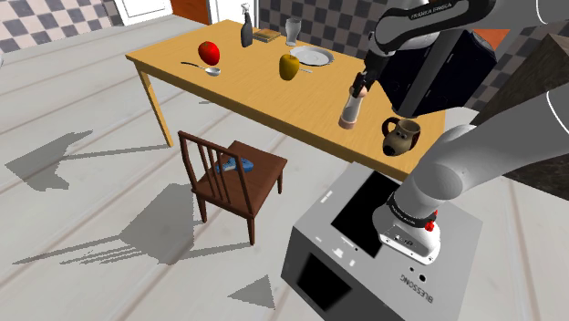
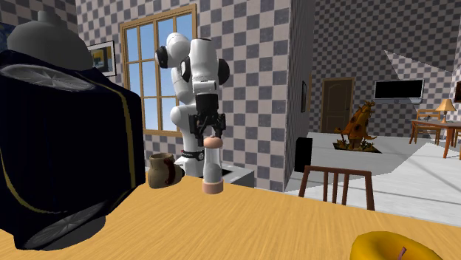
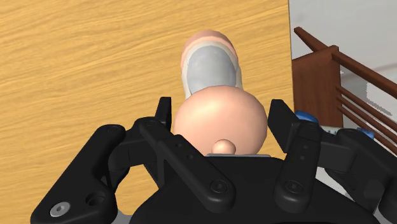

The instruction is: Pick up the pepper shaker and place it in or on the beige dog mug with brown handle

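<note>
The gripper (image 1: 357,89) has its open fingers around the pepper shaker's rounded cap, and the shaker stands upright on the table (image 1: 228,77), near the dog mug (image 1: 401,137) (on the shoulder view's right), ready for gripping.

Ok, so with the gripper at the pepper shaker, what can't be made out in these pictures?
- Inside of the dog mug: too dark, shoulder view.
- The blue thing on the chair: too small to name.
- Table's left, second exterior view: behind a big dark object.
</note>
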